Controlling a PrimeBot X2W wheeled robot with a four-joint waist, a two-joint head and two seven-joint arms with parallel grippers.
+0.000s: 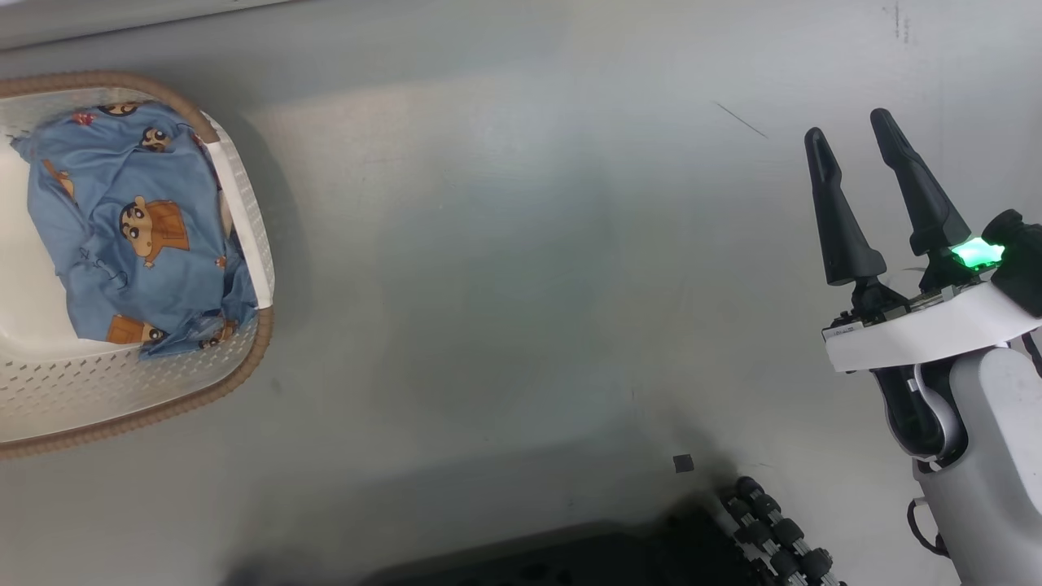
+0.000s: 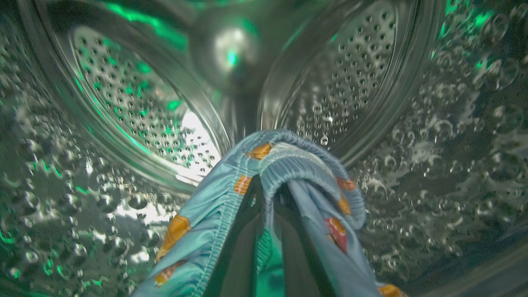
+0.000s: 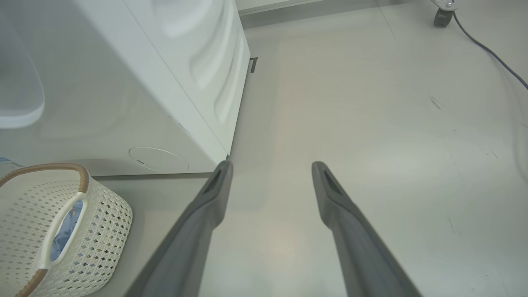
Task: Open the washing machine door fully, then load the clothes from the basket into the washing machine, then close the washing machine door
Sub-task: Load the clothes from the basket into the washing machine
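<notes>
Steel perforated drum of the washing machine surrounds the left gripper. Its fingers are pressed together on the elastic waistband of a light blue garment, which drapes over both. The right gripper is spread wide and holds nothing above bare grey floor, clear of the machine's corner. Other clothes lie in the basket, near the machine's front panel.

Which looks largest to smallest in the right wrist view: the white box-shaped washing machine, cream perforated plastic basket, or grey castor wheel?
1. White washing machine
2. Cream basket
3. Grey castor wheel, farthest away, so distance shrinks it.
</notes>
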